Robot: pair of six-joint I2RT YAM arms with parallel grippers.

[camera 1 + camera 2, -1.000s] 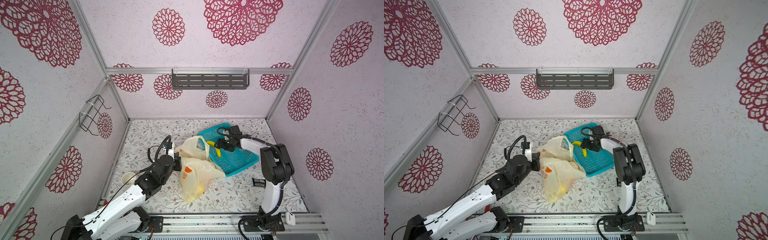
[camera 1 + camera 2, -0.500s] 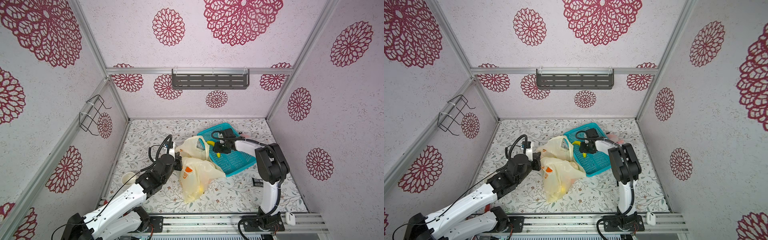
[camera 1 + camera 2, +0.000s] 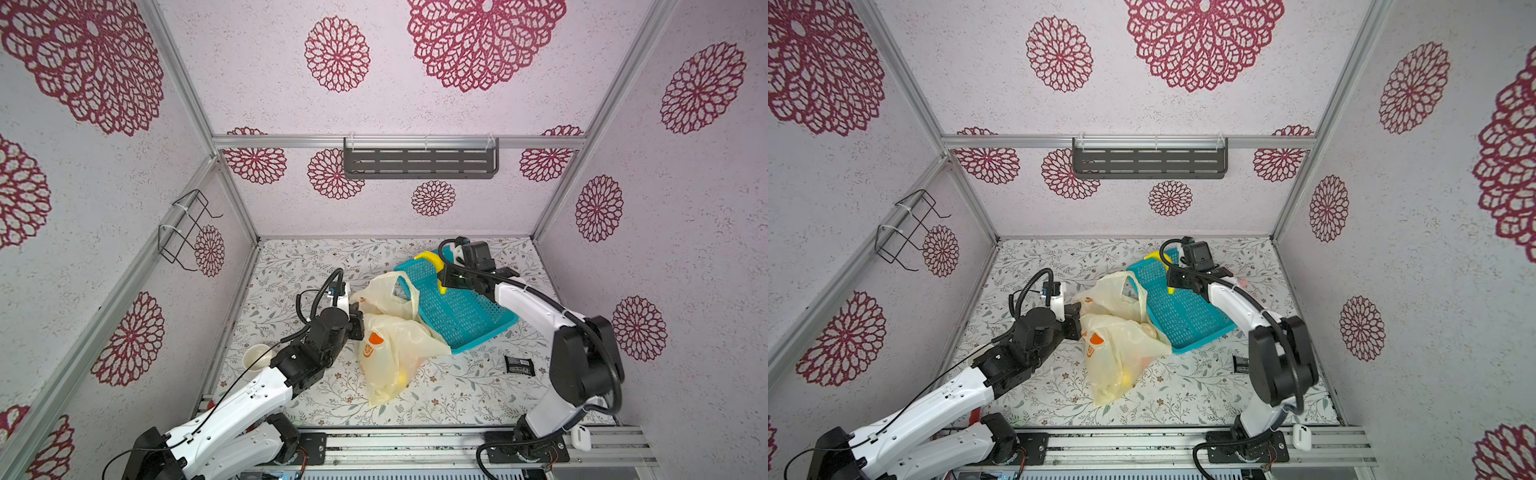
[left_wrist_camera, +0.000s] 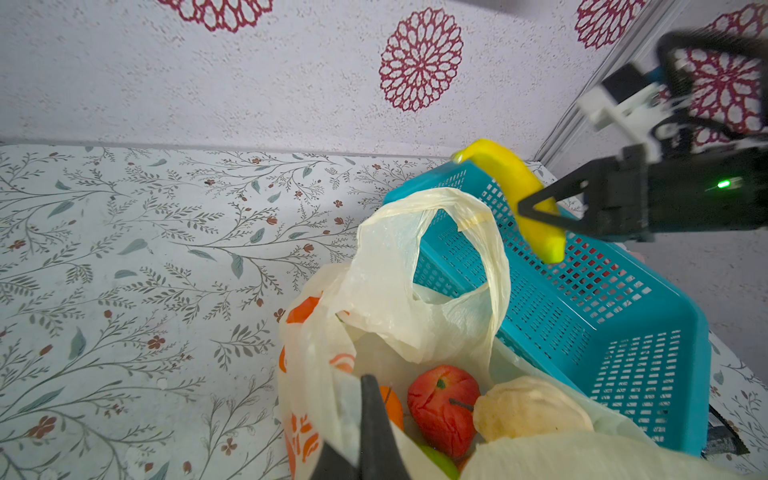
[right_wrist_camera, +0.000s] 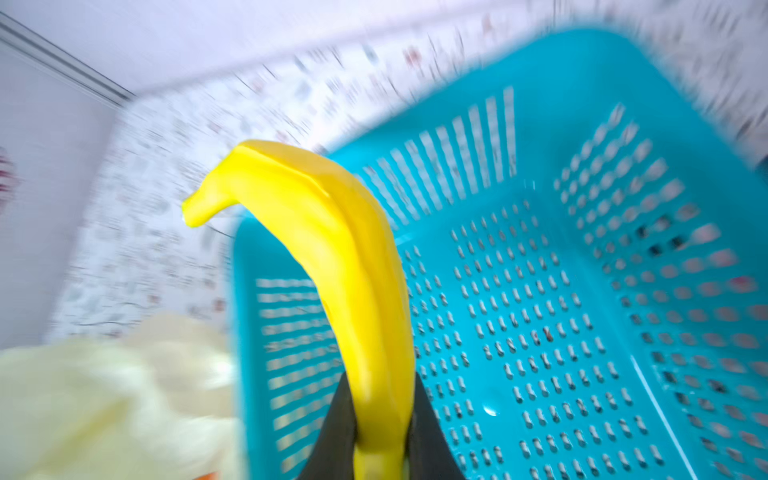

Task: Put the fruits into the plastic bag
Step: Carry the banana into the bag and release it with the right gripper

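My right gripper (image 5: 380, 384) is shut on a yellow banana (image 5: 332, 249), held above the far end of the turquoise basket (image 5: 582, 291). Both top views show the banana (image 3: 432, 261) (image 3: 1156, 255) sticking out beyond the right gripper (image 3: 439, 272). The pale-yellow plastic bag (image 3: 395, 349) (image 3: 1117, 353) lies left of the basket, its mouth up. My left gripper (image 4: 365, 399) (image 3: 356, 318) is shut on the bag's rim (image 4: 332, 374). Inside the bag lie a red fruit (image 4: 442, 407), a cream ball (image 4: 528, 411), an orange one (image 4: 392, 409) and a green one (image 4: 440, 461).
The basket (image 3: 465, 316) leans against the bag's right side. A white cup (image 3: 257, 357) stands near the left wall and a small black packet (image 3: 519, 365) lies at the right. A grey shelf (image 3: 419, 160) and a wire rack (image 3: 187, 232) hang on the walls.
My right gripper has closed on the banana in the basket and lifted it toward the basket's far end. The left gripper and the bag have stayed put.
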